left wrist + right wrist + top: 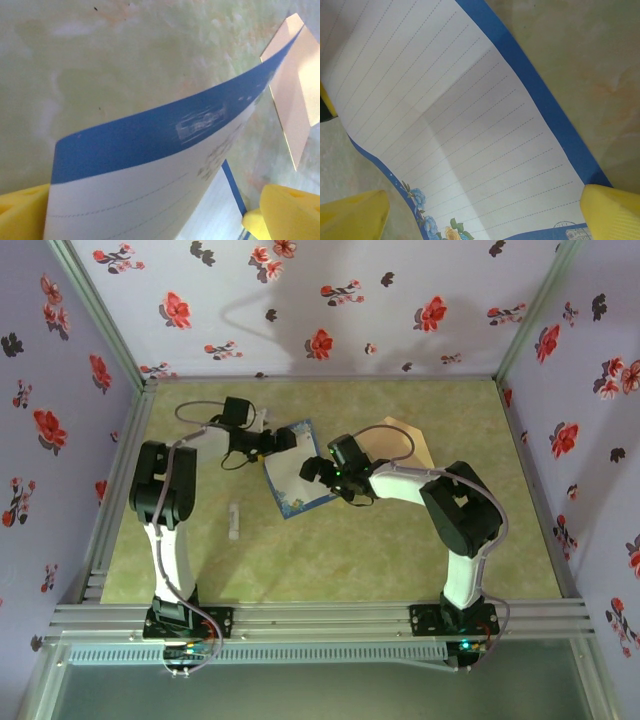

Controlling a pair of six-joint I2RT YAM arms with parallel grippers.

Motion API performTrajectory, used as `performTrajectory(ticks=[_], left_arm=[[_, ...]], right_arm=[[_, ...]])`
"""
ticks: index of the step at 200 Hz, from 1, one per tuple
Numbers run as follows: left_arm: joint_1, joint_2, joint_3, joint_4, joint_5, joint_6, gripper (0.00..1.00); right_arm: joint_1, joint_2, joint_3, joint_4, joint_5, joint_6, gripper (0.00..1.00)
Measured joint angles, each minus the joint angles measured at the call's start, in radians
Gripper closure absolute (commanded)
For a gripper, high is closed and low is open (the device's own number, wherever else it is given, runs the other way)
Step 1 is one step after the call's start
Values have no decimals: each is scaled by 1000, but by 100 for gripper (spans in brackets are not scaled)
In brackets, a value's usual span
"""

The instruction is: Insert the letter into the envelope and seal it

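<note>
Got a white rectangular paper letter with a blue border (297, 472) sitting mid-table, bowed up off the pale green tabletop (350, 550), just left of the plain tan kraft paper envelope (412, 448). Not held, probably still have to square it up or fold it before sliding it in. Not in the envelope yet, nothing sealed.

Left gripper (278, 440) moving at the sheet's far-left corner, right gripper (322, 472) at its right edge, next to the envelope. Can't really judge either grip from overhead.

Switching to the left wrist: yellow fingertips (20, 215) set wide apart, letter (150, 165) arched between them, left edge against one pad. Not actually squeezed, just leaning. Also catches the envelope (297, 100) lying flat beyond.

Over on the right wrist: fingers (615, 210) spread wide too, straddling the lined face (470, 125), clamping nothing. Picks up fold creases too faint to spot from above.

Small white stick (234, 521) lying well apart, near the left arm.
</note>
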Motion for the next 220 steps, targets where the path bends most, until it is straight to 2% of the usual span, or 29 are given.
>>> performTrajectory(ticks=[59, 98, 124, 143, 186, 204, 220], left_arm=[[0, -172, -93, 60, 37, -38, 0], [0, -226, -134, 82, 45, -41, 3], [0, -227, -144, 77, 47, -39, 13], [0, -227, -144, 75, 47, -28, 25], [0, -227, -145, 54, 31, 5, 42], [0, -227, -145, 36, 16, 21, 55], [0, -227, -145, 25, 2, 43, 59]], right_arm=[[0, -2, -1, 1, 0, 0, 0], [0, -2, -1, 1, 0, -1, 0], [0, -2, -1, 1, 0, -1, 0], [0, -2, -1, 1, 1, -1, 0], [0, -7, -7, -1, 4, -9, 0], [0, -10, -9, -4, 4, -16, 1], [-3, -13, -13, -5, 4, -19, 0]])
